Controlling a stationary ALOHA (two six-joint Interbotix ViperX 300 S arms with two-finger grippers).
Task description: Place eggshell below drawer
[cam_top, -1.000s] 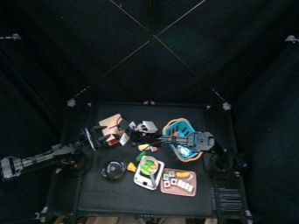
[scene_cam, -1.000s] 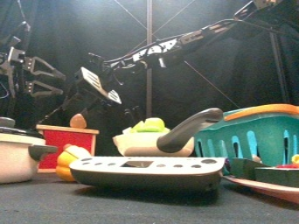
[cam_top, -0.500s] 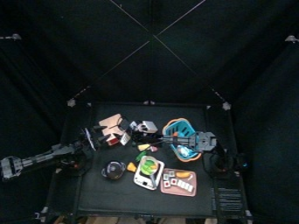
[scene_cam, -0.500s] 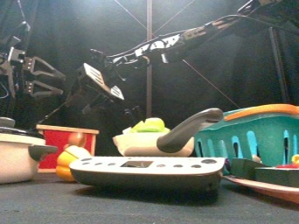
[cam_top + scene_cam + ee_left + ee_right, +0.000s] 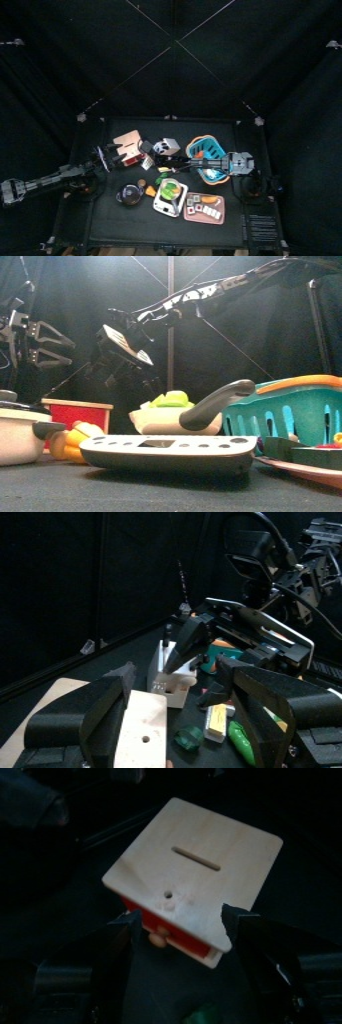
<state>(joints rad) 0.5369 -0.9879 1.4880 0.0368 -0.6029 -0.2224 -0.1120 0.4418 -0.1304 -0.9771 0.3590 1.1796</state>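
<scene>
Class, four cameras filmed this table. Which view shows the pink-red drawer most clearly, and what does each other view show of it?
The right wrist view: the drawer fills the picture, tan top and red front plain. The top view shows it small. The front view shows only its red front behind other things. In the left wrist view part of its tan top shows between the jaws.

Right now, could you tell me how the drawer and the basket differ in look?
The drawer is boxy, with a red side and a flat tan top; the basket is rounded, with teal slotted walls and an orange rim. The drawer stands on the left of the table, the basket on its right. Both sit upright on the table.
</scene>
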